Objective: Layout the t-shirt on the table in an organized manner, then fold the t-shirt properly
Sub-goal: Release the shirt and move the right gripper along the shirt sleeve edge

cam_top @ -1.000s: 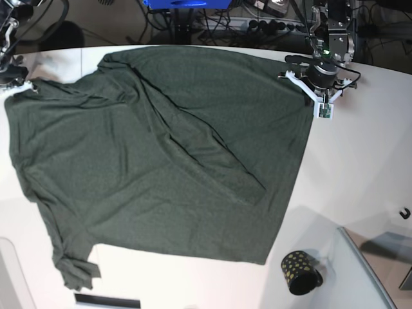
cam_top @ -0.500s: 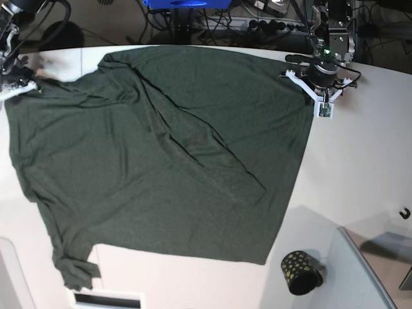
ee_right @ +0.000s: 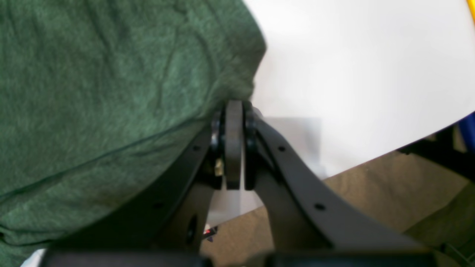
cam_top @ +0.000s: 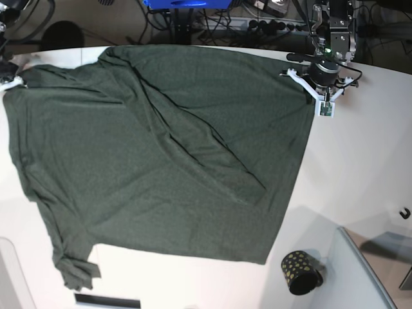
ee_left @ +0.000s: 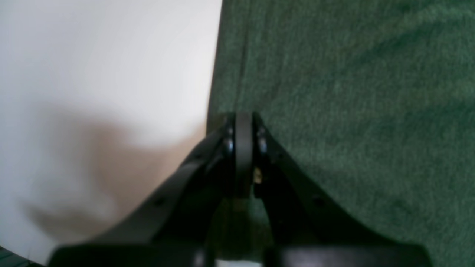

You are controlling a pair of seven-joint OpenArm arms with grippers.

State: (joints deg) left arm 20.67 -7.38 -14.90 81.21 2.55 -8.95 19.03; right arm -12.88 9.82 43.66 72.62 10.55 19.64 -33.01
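The right end effector (cam_top: 5, 69) is cut off by the base view's left edge. Both wrist views blur the t-shirt (cam_top: 161, 154) and worktop (cam_top: 360, 161).

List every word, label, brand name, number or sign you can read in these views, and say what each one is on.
No legible text in any view.
t-shirt: plain dark green, no print or visible label.
black cup: gold dots only, no lettering.
small white tag hanging at the left gripper: has a green mark, too small to read.
table: bare white, unmarked.
Both wrist views are blurred and show no writing.
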